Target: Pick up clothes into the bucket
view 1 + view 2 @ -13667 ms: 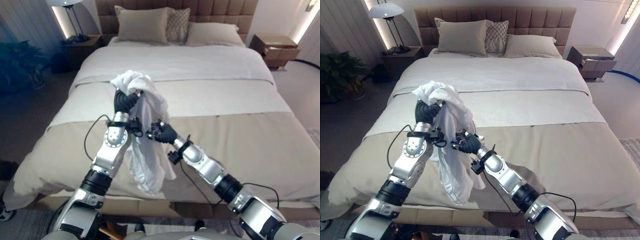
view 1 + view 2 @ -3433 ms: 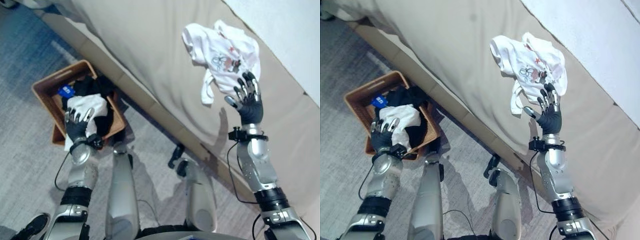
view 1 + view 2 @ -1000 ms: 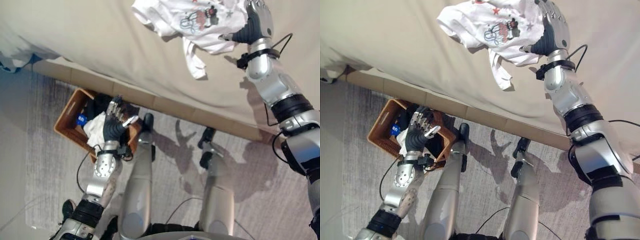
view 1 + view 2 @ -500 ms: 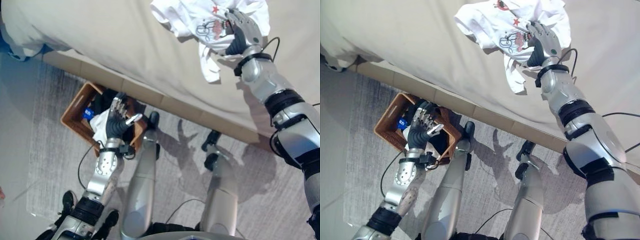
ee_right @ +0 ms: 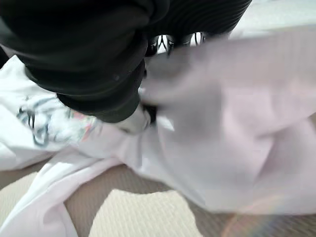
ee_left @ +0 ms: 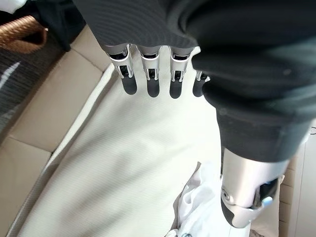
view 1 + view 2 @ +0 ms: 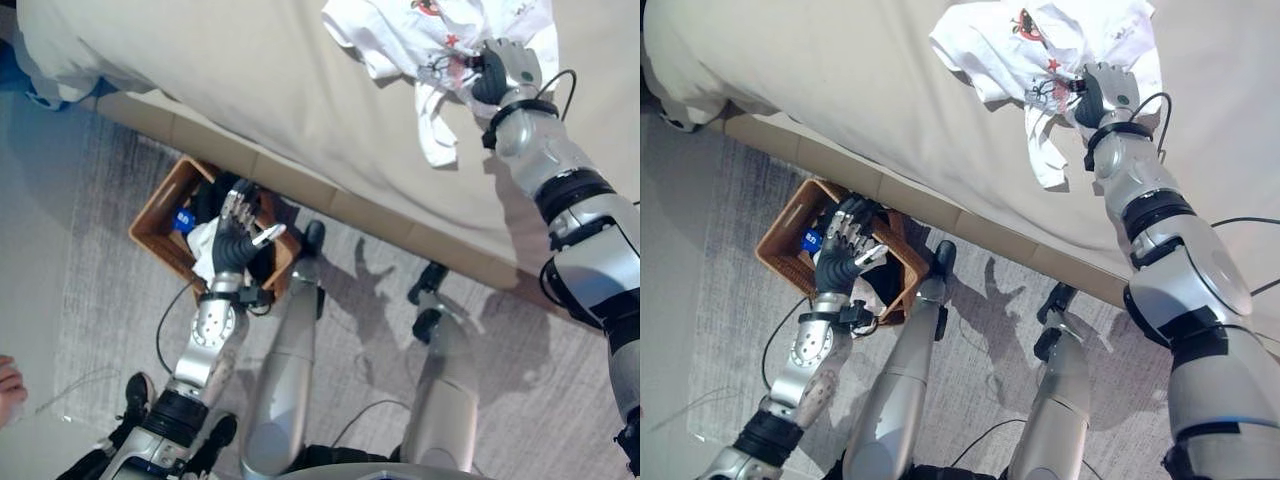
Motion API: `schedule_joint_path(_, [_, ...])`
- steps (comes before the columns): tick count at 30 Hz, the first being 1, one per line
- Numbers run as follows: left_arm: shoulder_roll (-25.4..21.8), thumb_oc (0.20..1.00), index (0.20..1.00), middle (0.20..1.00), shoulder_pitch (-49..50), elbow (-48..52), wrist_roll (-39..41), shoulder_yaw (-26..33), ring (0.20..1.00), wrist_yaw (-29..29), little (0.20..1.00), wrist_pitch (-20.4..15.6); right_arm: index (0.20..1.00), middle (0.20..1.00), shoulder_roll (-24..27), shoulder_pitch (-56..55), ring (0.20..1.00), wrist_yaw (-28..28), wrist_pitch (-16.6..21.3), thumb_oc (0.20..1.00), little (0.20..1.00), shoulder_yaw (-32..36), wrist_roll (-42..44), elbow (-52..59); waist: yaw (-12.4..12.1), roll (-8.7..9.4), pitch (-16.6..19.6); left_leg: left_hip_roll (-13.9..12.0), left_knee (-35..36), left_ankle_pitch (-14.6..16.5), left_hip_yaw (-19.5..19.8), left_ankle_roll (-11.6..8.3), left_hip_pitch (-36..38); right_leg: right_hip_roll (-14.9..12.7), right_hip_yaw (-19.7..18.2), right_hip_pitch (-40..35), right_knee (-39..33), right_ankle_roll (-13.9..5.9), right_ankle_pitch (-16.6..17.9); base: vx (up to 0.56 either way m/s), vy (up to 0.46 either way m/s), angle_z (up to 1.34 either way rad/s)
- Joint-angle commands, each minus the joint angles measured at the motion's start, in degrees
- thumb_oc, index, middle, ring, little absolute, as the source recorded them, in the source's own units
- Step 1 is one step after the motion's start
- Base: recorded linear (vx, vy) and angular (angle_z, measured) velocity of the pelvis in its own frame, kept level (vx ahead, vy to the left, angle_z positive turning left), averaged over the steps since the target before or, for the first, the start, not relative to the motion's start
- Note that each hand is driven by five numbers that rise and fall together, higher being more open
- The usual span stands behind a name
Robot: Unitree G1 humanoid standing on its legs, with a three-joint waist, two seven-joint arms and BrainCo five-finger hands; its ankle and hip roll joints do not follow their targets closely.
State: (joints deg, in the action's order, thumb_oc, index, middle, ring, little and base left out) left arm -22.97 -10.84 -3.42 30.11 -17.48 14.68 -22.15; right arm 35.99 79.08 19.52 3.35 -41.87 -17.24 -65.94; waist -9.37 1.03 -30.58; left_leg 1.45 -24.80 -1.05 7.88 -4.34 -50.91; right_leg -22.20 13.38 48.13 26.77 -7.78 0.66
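**Right hand on shirt, left hand idle over basket**

Left hand (image 7: 238, 240), left of centre, hovers with fingers spread above the brown basket (image 7: 157, 212) on the floor; basket holds dark and white clothes (image 7: 204, 243). Upper right: right hand (image 7: 503, 70) has its fingers curled into the white printed shirt (image 7: 400, 30), bunching it on the beige bed (image 7: 230, 90).

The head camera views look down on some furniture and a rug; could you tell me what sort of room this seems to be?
Probably a bedroom: a wide bed under a beige cover, a white printed T-shirt lying on it, and a brown woven basket of clothes on the grey rug beside it.
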Motion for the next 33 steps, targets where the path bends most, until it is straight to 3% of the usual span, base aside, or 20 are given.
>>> schedule_joint_path(1, [1.0,1.000,1.000,1.000,0.3,3.1,-0.9,-0.5,1.000,0.1,1.000,-2.4,0.200,0.200,2.2,-0.4,0.200,1.3,0.1,0.200,0.200,1.0,4.0,3.1,0.3,-2.23,0.8,-1.2,1.1,1.1,-0.9,-0.08,-0.2,-0.7,-1.7,-6.0,2.5,-4.16,-4.0,0.00,0.000,0.00])
schedule_joint_path(3, [1.1,1.000,1.000,1.000,0.2,2.8,-0.9,-0.5,1.000,0.1,1.000,-2.3,0.200,0.200,2.3,-1.1,0.200,1.2,0.4,0.200,0.200,1.2,4.2,4.9,0.5,-2.03,0.8,-1.5,1.5,1.0,-1.0,-0.19,0.4,-0.6,-1.6,-6.6,2.1,-4.15,-3.9,-0.04,0.014,-0.01])
schedule_joint_path(4, [1.2,1.000,1.000,1.000,-0.5,2.6,-0.9,0.1,1.000,0.1,1.000,-2.3,0.200,0.200,3.3,-2.6,0.200,1.6,0.9,0.200,0.200,2.9,5.5,9.7,0.9,-1.58,0.8,-1.7,2.4,-1.1,-1.3,-0.01,0.3,-0.4,-1.1,-6.8,0.5,-3.64,-1.8,-0.08,0.032,-0.01])
schedule_joint_path(9, [2.2,1.000,1.000,1.000,-0.4,-0.2,-1.6,0.8,1.000,0.1,1.000,-1.7,0.200,0.200,4.5,-11.1,0.200,1.8,3.2,0.200,0.200,9.2,9.3,22.8,2.5,0.25,0.8,-2.7,3.5,-1.0,-1.7,-0.35,5.4,0.1,-1.0,-11.7,-1.4,-3.64,-1.4,-0.02,-0.019,-0.06])
schedule_joint_path(15, [1.3,1.000,1.000,1.000,-0.7,-7.0,-5.8,3.5,1.000,0.3,1.000,-1.8,0.200,0.200,5.1,-29.6,0.200,1.9,7.8,0.200,0.200,19.2,7.6,42.2,4.4,2.24,0.8,-4.7,6.8,-0.5,-2.6,-0.74,17.7,0.9,-0.2,-24.7,-7.4,-4.11,-0.3,0.03,-0.043,-0.09])
schedule_joint_path(22, [-1.2,1.000,1.000,1.000,-0.5,-9.5,-11.9,6.0,1.000,0.8,1.000,-0.8,0.200,0.200,6.2,-38.1,0.200,-1.7,9.9,0.200,0.200,24.3,8.7,51.7,5.6,3.32,1.6,-6.3,11.1,-1.0,-3.4,-1.23,28.1,1.9,0.3,-35.1,-13.4,-4.52,1.0,0.07,-0.032,-0.15])
schedule_joint_path(27, [-3.7,1.000,1.000,1.000,2.1,-9.8,-14.2,8.4,1.000,-1.2,1.000,-0.2,0.200,0.200,9.0,-39.2,0.200,-9.3,12.7,0.200,0.200,23.9,17.0,58.1,6.6,4.97,8.1,-8.2,15.8,-1.3,-5.4,-1.40,36.0,4.0,-0.3,-41.1,-18.9,-4.88,2.3,0.12,-0.035,-0.21])
schedule_joint_path(30, [-4.3,1.000,1.000,1.000,2.6,-9.6,-15.6,8.5,1.000,-2.0,1.000,0.7,0.200,0.200,10.0,-39.1,0.200,-11.5,13.0,0.200,0.200,23.4,19.5,59.2,6.9,5.46,10.1,-8.6,17.1,-1.4,-5.9,-1.50,38.6,4.6,-0.2,-43.4,-20.5,-4.95,2.5,0.15,-0.061,-0.17])
schedule_joint_path(33, [-5.4,1.000,1.000,1.000,0.6,-10.6,-19.1,7.5,1.000,-2.5,1.000,2.4,0.200,0.200,10.3,-38.7,0.200,-16.5,12.9,0.200,0.200,22.1,26.2,62.3,8.0,6.06,14.4,-9.3,19.4,-1.3,-6.9,-1.67,42.8,5.8,-0.4,-46.8,-22.9,-5.09,2.8,0.13,-0.041,-0.19])
